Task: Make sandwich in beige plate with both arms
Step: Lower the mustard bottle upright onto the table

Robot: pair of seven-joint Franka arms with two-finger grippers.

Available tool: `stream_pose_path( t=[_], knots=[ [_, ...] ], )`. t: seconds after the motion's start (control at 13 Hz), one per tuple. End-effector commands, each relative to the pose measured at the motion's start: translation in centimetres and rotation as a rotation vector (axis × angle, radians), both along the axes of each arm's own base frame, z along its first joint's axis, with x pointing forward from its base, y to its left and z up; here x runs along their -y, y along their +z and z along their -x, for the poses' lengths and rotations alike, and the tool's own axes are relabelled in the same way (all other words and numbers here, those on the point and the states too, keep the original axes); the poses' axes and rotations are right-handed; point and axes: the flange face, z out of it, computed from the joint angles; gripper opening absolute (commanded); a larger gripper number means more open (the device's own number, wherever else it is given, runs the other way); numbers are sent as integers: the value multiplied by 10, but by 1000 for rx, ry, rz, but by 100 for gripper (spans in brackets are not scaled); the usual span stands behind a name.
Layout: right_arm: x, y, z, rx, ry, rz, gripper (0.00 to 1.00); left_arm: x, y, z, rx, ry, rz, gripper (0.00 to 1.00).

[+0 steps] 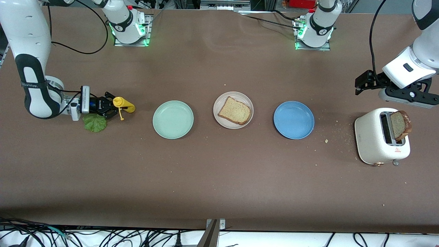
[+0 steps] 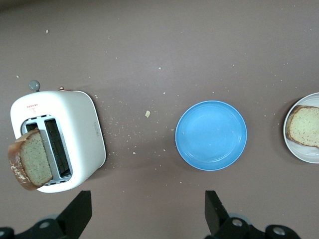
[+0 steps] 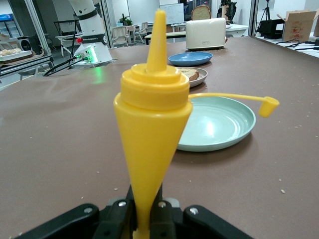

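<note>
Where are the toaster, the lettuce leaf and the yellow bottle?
toaster (image 1: 377, 144), front view, on its white side wall.
lettuce leaf (image 1: 94, 123), front view, middle of the leaf.
yellow bottle (image 3: 149, 129), right wrist view, on its cone-shaped body.

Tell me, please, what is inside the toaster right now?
One bread slice stands partly raised in a slot of the white toaster. The other slot looks empty from above; the slice's lower part is hidden inside.

Yellow squeeze bottle (image 3: 152, 124) is gleaming like smooth plastic; toaster (image 1: 380, 140) is showing a glossy white shell; table (image 1: 219, 185) is looking matt brown, crumb-speckled.
</note>
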Motion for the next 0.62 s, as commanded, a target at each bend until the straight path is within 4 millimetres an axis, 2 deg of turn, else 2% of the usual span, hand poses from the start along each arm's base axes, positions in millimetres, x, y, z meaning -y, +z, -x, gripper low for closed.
stream_pose_path(
  t=[0.0, 0.08, 0.15, 0.23, 0.31, 0.38, 0.54],
  knots=[
    [3, -8, -7, 16, -9, -21, 9, -1, 2, 2, -5, 10, 14, 100],
    [2, -10, -7, 13, -7, -22, 21, -1, 2, 2, -5, 10, 14, 100],
    [2, -10, -7, 11, -8, -22, 27, -1, 2, 2, -5, 10, 14, 100],
    [2, -10, -8, 7, -10, -20, 39, -1, 2, 2, -5, 10, 14, 100],
    [2, -10, -7, -1, -14, -20, 65, -1, 2, 2, -5, 10, 14, 100],
    [3, -10, -7, -8, -18, -18, 80, -1, 2, 2, -5, 10, 14, 100],
    [5, -7, -8, -40, -32, -13, 90, -1, 2, 2, -5, 10, 14, 100]
  ],
)
